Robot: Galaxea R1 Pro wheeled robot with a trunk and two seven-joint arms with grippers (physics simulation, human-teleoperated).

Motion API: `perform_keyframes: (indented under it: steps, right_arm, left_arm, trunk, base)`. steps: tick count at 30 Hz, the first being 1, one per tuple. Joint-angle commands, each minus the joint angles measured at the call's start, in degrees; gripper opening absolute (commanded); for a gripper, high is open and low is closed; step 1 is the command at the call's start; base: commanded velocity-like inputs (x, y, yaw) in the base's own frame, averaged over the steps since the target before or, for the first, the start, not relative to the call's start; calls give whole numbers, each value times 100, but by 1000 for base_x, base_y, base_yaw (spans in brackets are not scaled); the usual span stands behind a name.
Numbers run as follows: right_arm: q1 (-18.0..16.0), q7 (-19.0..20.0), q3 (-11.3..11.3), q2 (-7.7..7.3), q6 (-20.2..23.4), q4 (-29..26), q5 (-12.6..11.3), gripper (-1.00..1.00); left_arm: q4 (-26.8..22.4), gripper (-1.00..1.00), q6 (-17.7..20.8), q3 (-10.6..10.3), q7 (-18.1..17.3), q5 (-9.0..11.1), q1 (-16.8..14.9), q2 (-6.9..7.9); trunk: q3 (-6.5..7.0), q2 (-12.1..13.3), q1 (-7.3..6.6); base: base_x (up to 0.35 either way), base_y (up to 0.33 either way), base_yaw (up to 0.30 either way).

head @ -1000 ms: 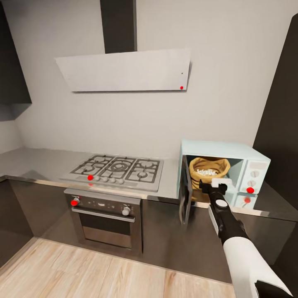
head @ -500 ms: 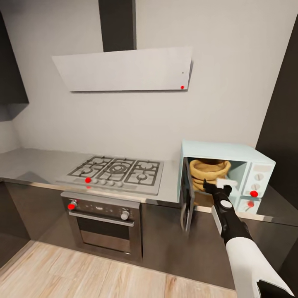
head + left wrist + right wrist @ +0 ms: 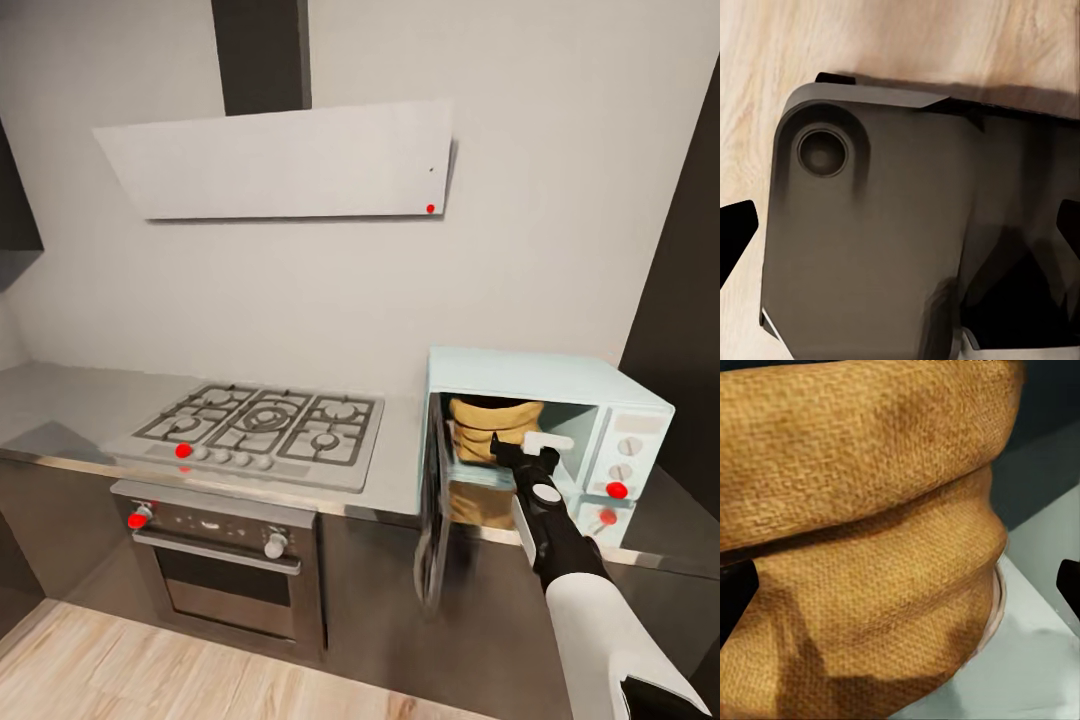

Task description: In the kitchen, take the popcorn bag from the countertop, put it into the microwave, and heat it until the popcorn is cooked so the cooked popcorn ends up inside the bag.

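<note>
The pale mint-blue microwave point(image 3: 545, 373) stands on the grey countertop point(image 3: 60, 400) at the right, its dark glass door point(image 3: 432, 505) swung open toward me. Inside sits the mustard-brown popcorn bag point(image 3: 492, 420), seen from the side, so the popcorn is hidden. My right gripper point(image 3: 526, 452) is at the oven's mouth, just in front of the bag. In the right wrist view the bag point(image 3: 862, 532) spans the gap between the open fingertips point(image 3: 1069, 585), resting on the pale oven floor point(image 3: 1020, 660). My left gripper point(image 3: 900, 232) hangs open over the robot's dark base.
A gas hob point(image 3: 260, 428) with an oven point(image 3: 220, 560) beneath takes up the counter's middle, under a white hood point(image 3: 280, 160). A tall dark cabinet point(image 3: 690, 300) closes in beside the microwave on the right. The open door juts out over the wooden floor point(image 3: 100, 660).
The whole picture has shifted as the camera moved nearer. The popcorn seen in the bag's mouth a second ago is now behind its rim. My right gripper stays at the microwave's mouth.
</note>
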Motion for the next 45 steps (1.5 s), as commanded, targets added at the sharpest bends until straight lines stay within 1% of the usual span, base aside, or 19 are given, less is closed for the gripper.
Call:
perform_keyframes:
  steps: [1,15,22,44,45]
  right_arm:
    - [-5,-2,-17,7,-18,5,52,100]
    - [-5,-7,21,7,-18,5,90,100]
    - [-6,40,31,23,-3,-4,122,100]
    - [-5,51,42,49,78,-98,139,100]
    - [-5,70,42,63,519,-394,130,100]
  left_arm:
    - [-8,100,-7,19,-7,42,0,-3]
    - [-8,100,-7,17,-8,42,1,-1]
    - [-8,100,-14,17,-9,42,1,4]
    - [1,100,-33,17,0,51,4,-4]
    - [0,100,-37,17,0,51,2,-4]
  trunk:
    - [-6,-3,2]
    - [-6,-3,2]
    - [-6,-3,2]
    - [-6,-3,2]
    - [-6,-3,2]
  base:
    - [157,-105,0]
    - [119,-41,0]
    - [0,0,0]
    - [-320,0,0]
    - [-327,0,0]
